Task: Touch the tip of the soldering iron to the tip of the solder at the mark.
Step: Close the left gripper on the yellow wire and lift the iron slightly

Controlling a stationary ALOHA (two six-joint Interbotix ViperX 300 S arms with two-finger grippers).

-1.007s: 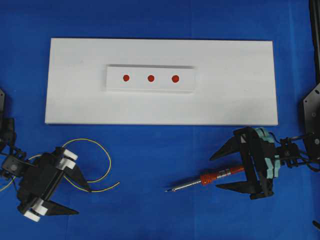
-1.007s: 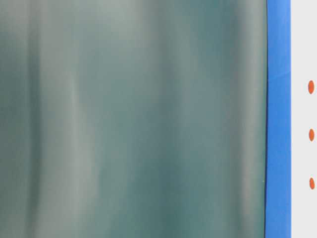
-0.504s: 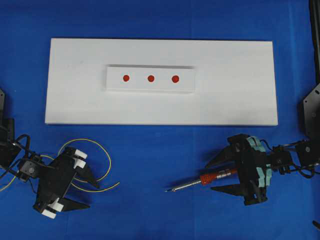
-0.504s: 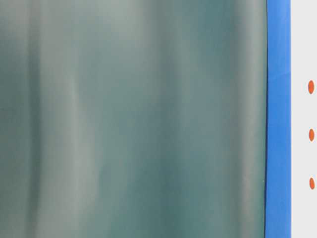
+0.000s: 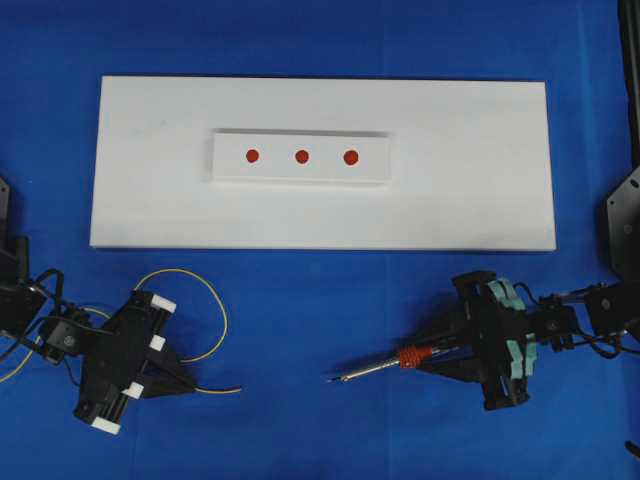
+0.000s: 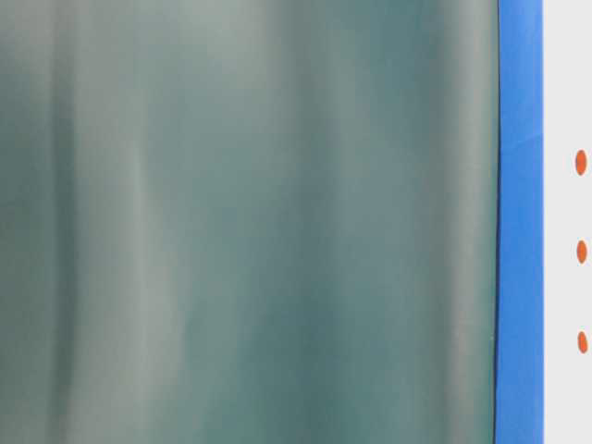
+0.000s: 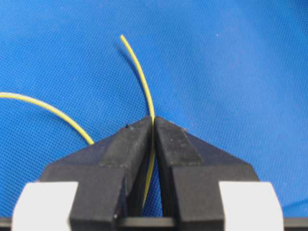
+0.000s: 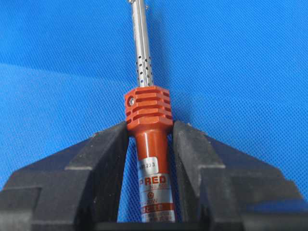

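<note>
Blue cloth covers the table [image 5: 320, 300] overhead; the left pincer [image 5: 190, 384] is clamped on the solder [image 5: 215, 310] near its free end, and the iron [image 5: 385, 366] is gripped by the right pincer [image 5: 430, 355], below the board [image 5: 480, 180] with three red marks [image 5: 301, 156]. Table-level, a grey blur is mostly seen. At the left wrist, jaws are pressed onto the solder [image 7: 139, 72]. At the right wrist, the iron [image 8: 148, 120] is flanked by jaws at its orange collar.

A counter [image 5: 320, 40] covered in bright blue cloth fills the overhead view under even light, carrying a long white board [image 5: 480, 170] with a smaller raised white strip [image 5: 300, 170] at its middle, while a blurred grey-green surface [image 6: 250, 222] blocks most of the table-level view.
</note>
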